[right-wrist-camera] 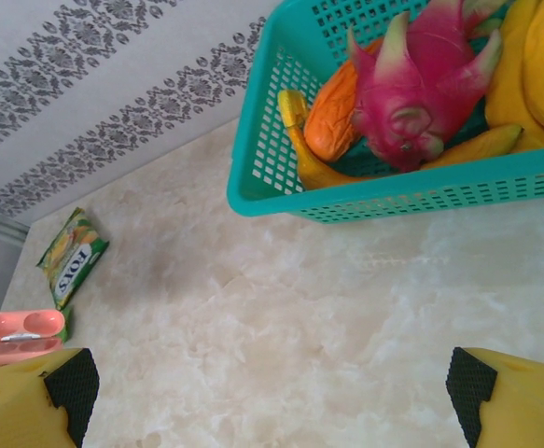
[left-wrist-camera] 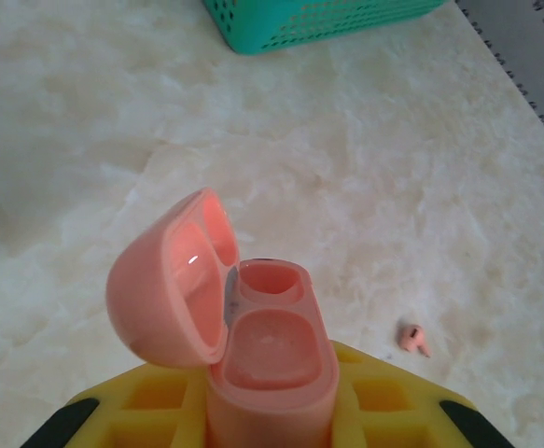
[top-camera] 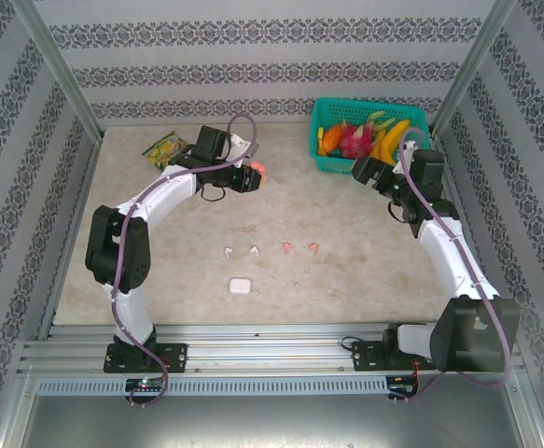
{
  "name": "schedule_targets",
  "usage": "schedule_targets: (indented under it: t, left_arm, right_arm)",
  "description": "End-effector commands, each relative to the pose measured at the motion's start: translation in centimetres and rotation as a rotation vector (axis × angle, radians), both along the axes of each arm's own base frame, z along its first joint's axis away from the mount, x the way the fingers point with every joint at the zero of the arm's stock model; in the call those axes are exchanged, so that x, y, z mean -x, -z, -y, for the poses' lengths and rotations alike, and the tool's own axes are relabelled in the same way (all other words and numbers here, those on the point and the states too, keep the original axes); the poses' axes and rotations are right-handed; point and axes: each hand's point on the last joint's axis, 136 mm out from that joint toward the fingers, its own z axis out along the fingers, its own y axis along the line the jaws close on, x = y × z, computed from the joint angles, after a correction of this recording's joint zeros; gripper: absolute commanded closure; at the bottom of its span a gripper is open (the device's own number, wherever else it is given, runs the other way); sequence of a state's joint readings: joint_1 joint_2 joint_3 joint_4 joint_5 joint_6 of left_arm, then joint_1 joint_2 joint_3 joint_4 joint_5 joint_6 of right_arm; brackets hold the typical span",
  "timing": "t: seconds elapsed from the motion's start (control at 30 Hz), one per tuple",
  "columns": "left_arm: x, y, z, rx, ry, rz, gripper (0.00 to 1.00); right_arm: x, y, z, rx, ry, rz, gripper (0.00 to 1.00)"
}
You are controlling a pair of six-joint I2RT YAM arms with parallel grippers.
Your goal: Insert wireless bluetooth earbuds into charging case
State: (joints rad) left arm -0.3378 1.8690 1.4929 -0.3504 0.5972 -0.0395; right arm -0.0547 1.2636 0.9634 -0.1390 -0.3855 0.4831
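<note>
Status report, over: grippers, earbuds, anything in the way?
Left gripper shut on pink case, lid open, wells empty. Right gripper open, empty, by basket. Four earbuds loose on table. Nothing blocking them.

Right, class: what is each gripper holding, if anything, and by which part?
The left gripper clamps the open coral-pink case by its lower body. The right gripper is open and holds nothing.

Glossy coral-pink plastic on the open charging case (left-wrist-camera: 272, 369), a highlight gleaming inside its lid. At four o'clock from it, an earbud (left-wrist-camera: 413, 338) in the same smooth pink plastic. The table (left-wrist-camera: 393, 159): pale marble-look surface, smooth, softly matt. Teal basket (right-wrist-camera: 393, 196), perforated moulded plastic. Snack packet (right-wrist-camera: 71, 257), shiny printed film. Now the right gripper (right-wrist-camera: 272, 392): matt yellow plastic, black rubbery pads (right-wrist-camera: 74, 385).
</note>
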Motion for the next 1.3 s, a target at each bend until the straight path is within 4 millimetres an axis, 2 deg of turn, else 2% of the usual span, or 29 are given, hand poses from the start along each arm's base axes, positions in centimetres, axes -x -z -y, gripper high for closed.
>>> schedule_targets:
  t: [0.0, 0.13, 0.2, 0.33, 0.47, 0.53, 0.7, 0.83, 1.0, 1.27]
  left_arm:
    - [-1.7, -4.5, 0.8, 0.044, -0.048, 0.258, 1.00]
    - [-1.9, -4.8, 1.3, 0.066, -0.078, 0.389, 1.00]
    - [-2.4, -4.5, 0.9, 0.048, -0.142, 0.428, 1.00]
    - [-2.9, -3.4, 0.1, 0.095, -0.254, 0.450, 1.00]
    - [-1.6, -4.5, 0.8, 0.248, -0.262, 0.590, 1.00]
    - [-0.8, -4.3, 1.4, 0.253, -0.234, 0.618, 1.00]
    - [2.0, -4.7, 2.3, 0.280, -0.134, 0.741, 1.00]
    - [3.8, -5.0, 1.7, 0.265, -0.100, 0.805, 1.00]
    - [5.4, -5.8, 1.3, 0.250, -0.059, 0.871, 1.00]
    - [6.5, -8.8, 0.0, 0.269, -0.119, 0.985, 1.00]
  right_arm:
    - [0.3, 1.1, 0.3, -0.009, 0.037, -0.035, 0.02]
    - [0.5, 1.2, -0.6, -0.035, -0.017, -0.040, 0.03]
    - [0.6, 1.5, -1.2, -0.054, -0.040, -0.052, 0.04]
    - [1.4, 2.6, -3.1, -0.075, -0.127, -0.097, 0.12]
    - [2.9, 4.9, -5.5, -0.061, -0.199, -0.200, 0.21]
    - [3.7, 6.5, -6.9, -0.057, -0.230, -0.263, 0.27]
    - [5.4, 10.3, -9.8, -0.048, -0.247, -0.407, 0.35]
    - [6.2, 11.7, -11.6, -0.015, -0.241, -0.465, 0.39]
    - [6.9, 12.8, -12.7, 0.043, -0.203, -0.519, 0.40]
    - [7.7, 14.2, -13.8, 0.101, -0.142, -0.596, 0.39]
